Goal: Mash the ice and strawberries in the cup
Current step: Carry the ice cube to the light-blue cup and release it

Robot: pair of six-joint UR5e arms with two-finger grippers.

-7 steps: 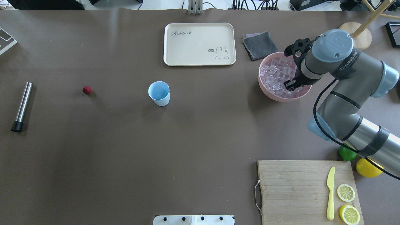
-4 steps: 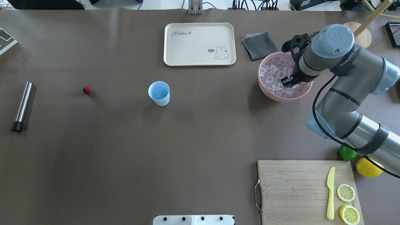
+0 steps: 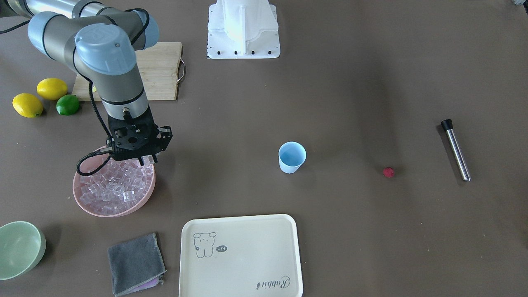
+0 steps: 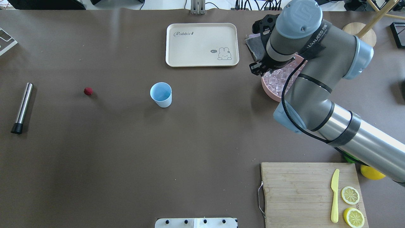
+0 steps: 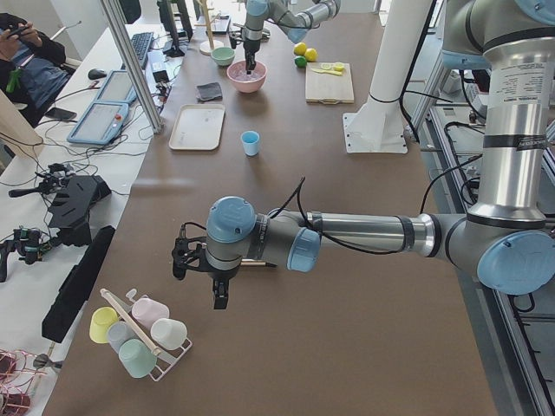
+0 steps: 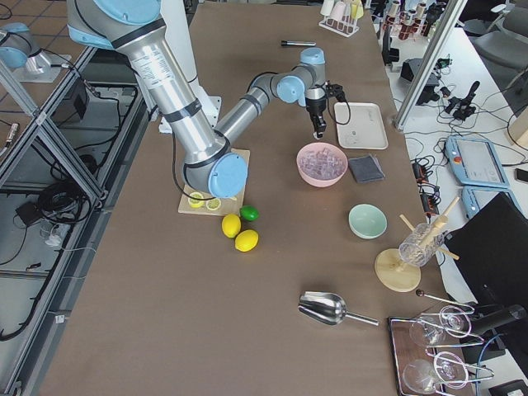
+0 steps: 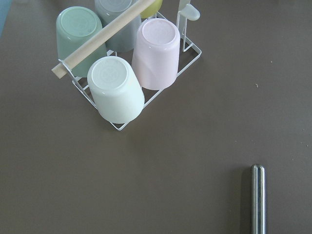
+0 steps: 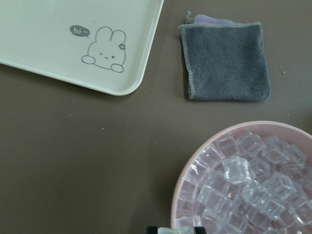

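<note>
The light-blue cup [image 4: 161, 94] stands upright mid-table and also shows in the front view [image 3: 292, 156]. The small red strawberry [image 4: 88, 91] lies on the table to its left. Clear ice cubes [image 3: 111, 187] fill the pink bowl [image 4: 269, 90]. My right gripper [image 3: 144, 160] hangs over the bowl's rim on the cup's side. In the right wrist view it [image 8: 174, 229] is shut on a clear ice cube. My left gripper [image 5: 217, 299] is far off, above a steel muddler [image 7: 257, 200]. I cannot tell whether it is open or shut.
A cream tray [image 4: 202, 44] and a grey cloth [image 4: 262, 47] lie behind the cup. A cutting board [image 4: 294, 190] holds a yellow knife and lemon halves. Lemons and a lime [image 3: 68, 104], a green bowl [image 3: 18, 247] and a rack of cups [image 7: 126, 73] stand near the edges.
My right gripper has risen out of the middle of the ice bowl and moved left to the rim on the cup's side. The cup, strawberry and muddler have not moved.
</note>
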